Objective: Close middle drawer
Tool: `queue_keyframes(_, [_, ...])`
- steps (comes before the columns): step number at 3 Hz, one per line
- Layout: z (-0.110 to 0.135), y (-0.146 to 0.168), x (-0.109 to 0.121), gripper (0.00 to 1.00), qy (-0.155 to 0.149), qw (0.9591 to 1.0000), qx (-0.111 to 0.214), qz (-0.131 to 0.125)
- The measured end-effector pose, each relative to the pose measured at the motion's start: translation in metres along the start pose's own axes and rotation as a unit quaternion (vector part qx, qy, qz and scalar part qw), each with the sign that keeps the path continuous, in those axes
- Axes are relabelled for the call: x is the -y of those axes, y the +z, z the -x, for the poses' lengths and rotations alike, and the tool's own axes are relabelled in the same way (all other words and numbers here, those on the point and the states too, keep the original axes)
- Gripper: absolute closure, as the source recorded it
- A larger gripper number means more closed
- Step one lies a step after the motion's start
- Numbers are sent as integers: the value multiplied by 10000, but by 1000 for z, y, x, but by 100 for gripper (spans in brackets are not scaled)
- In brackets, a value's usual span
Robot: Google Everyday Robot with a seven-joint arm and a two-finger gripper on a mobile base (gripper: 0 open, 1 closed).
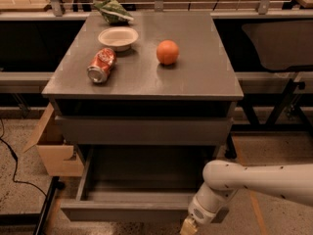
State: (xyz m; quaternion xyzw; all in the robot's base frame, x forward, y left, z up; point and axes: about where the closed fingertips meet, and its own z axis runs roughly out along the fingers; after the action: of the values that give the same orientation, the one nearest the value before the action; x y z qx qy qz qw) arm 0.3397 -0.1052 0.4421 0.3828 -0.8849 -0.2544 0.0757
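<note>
The open drawer point(132, 210) is a wide, shallow dark-grey drawer, pulled far out of the cabinet at the bottom of the camera view, and its inside looks empty. Its flat front panel faces me and thin side walls run back under the cabinet. My gripper point(189, 227) hangs from the white arm point(254, 180) at the frame's bottom edge, right at the right end of the drawer's front panel. Most of the gripper is cut off by the frame.
A closed grey drawer front point(144, 129) sits above the open one. On the cabinet top point(205, 77) lie a red soda can point(101, 65), a white bowl point(118, 37), an orange point(167, 52) and a green bag point(112, 11). A cardboard box point(54, 151) stands at the left.
</note>
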Motion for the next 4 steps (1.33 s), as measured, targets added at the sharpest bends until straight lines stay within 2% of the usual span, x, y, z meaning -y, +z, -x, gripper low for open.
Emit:
queue_keyframes(1, [10,18,18,100,-45,9990,355,-267])
queue_keyframes(2, [32,31,43,100,-252,9937,938,-558])
queue_keyframes(3, [54,29,60,100,-451,9879,1290,-732])
queue_keyframes(4, [54,29,60,100,-451,9879,1290,-732])
